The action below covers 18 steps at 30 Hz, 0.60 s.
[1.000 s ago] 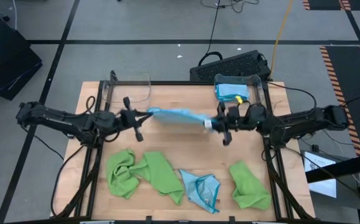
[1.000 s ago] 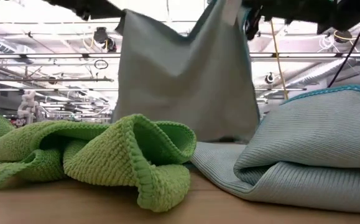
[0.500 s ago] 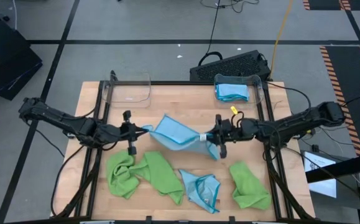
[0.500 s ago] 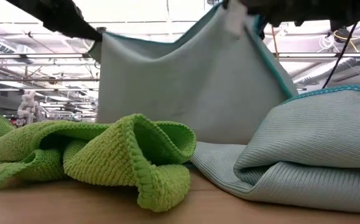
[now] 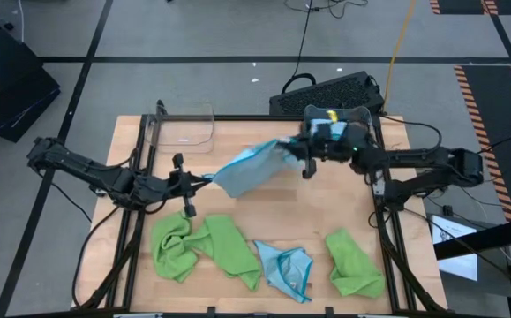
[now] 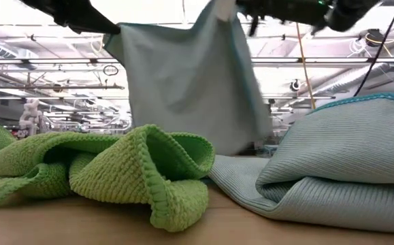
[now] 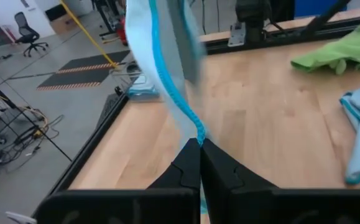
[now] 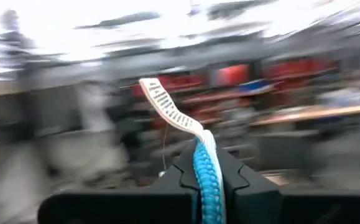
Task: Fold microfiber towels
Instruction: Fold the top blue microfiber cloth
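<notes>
A light blue microfiber towel (image 5: 246, 163) with teal edging hangs in the air between my two grippers, above the middle of the table; the low view shows it as a hanging sheet (image 6: 183, 82). My left gripper (image 5: 204, 181) is shut on its left corner. My right gripper (image 5: 295, 146), farther back and higher, is shut on the opposite corner. Lime green towels (image 5: 206, 247) (image 5: 354, 263) and a crumpled light blue one (image 5: 286, 269) lie along the table's near side. My left gripper pinches the towel's teal-edged corner (image 7: 196, 132) between its two shut fingers, coming level from the table's left. The cloth rises away from the fingertips toward the other gripper, lifted clear of the table. My right gripper pinches the towel's teal hem (image 8: 204, 163) between its shut fingers, beside the white label (image 8: 167, 112), which sticks out past the fingertips. It comes from the table's right. The towel hangs below the fingers, clear of the table.
A clear bin (image 5: 184, 128) stands at the far left. Another clear bin at the far right holds folded blue towels (image 5: 330, 131). Bare wood (image 5: 264, 208) lies under the hanging towel. In the low view a green towel (image 6: 115, 170) and a blue one (image 6: 346, 163) fill the foreground.
My right gripper first came toward the near edge, then swung up and toward the far edge with its corner. My left gripper has shifted a little toward the near edge. The towel, first stretched level between them, spread out, and now hangs slanted from the raised right corner.
</notes>
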Tool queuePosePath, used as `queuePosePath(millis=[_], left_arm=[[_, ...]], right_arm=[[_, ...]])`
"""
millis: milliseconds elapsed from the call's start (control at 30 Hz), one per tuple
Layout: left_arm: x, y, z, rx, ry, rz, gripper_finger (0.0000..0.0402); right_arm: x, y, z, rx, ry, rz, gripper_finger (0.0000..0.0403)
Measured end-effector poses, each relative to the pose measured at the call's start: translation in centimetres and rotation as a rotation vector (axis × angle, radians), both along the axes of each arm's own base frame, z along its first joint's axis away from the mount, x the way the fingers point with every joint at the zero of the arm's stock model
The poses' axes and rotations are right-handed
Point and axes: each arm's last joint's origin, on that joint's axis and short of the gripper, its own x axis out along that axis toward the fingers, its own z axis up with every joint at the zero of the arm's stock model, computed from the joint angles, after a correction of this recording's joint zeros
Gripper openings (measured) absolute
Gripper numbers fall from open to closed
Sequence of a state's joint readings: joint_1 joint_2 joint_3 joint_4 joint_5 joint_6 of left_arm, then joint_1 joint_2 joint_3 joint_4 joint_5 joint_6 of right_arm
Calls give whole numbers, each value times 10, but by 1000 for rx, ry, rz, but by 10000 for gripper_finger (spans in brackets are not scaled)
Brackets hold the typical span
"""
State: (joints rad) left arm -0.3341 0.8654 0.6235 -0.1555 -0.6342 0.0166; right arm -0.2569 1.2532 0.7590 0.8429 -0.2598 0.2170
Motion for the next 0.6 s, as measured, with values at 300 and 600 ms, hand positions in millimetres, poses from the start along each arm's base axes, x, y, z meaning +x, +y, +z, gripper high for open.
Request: queuePosePath(millis=[300,600], left_arm=[[-6,-13,-4,14,42,-50,3],[-14,-10,2,95,8,37,4]], right_arm=[[23,43,-24,89,322,559,2],[9,52,-47,161,515,333,2]])
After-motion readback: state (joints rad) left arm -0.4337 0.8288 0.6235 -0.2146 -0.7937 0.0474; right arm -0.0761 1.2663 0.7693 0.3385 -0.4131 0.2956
